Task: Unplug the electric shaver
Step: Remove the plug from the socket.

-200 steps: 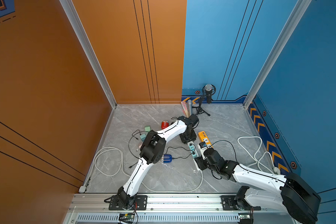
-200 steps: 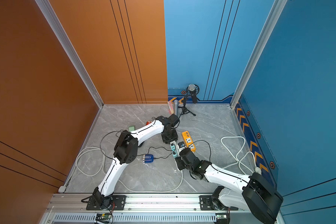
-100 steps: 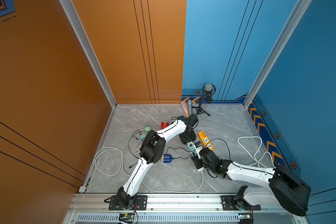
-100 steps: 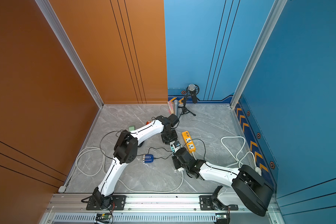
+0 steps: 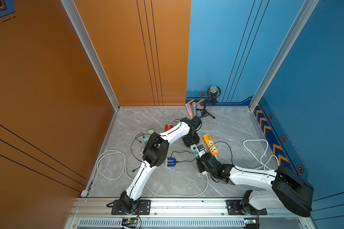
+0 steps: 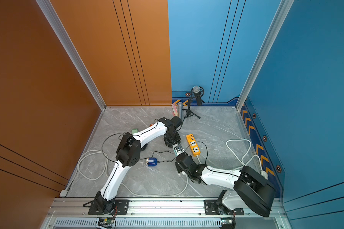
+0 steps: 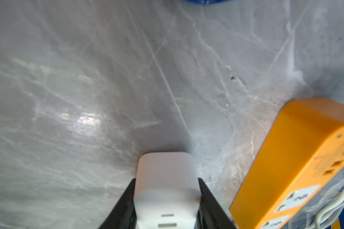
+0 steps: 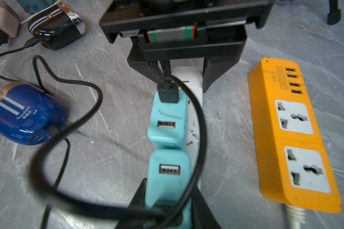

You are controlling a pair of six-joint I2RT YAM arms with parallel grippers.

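The blue electric shaver (image 8: 22,115) lies on the grey floor, seen in both top views (image 5: 170,162) (image 6: 152,161). Its black cable (image 8: 83,85) loops toward two teal USB chargers plugged into a white power strip (image 8: 196,93). The far charger (image 8: 168,123) has a black plug in its far port. My right gripper (image 8: 169,198) is shut on the sides of the near charger (image 8: 169,174), whose near end holds a black plug partly hidden by cable. My left gripper (image 7: 167,179) is shut on the far end of the white strip (image 7: 165,172).
An orange power strip (image 8: 290,138) lies just right of the white one. A black shaver (image 8: 56,29) and a pink charger (image 8: 2,19) sit beyond the blue shaver. White cable loops (image 5: 111,164) (image 5: 260,150) lie to both sides. A tripod microphone (image 5: 213,95) stands at the back wall.
My right arm has moved left and forward along the white strip, and its jaws have narrowed onto the near teal charger. The left arm has stayed put.
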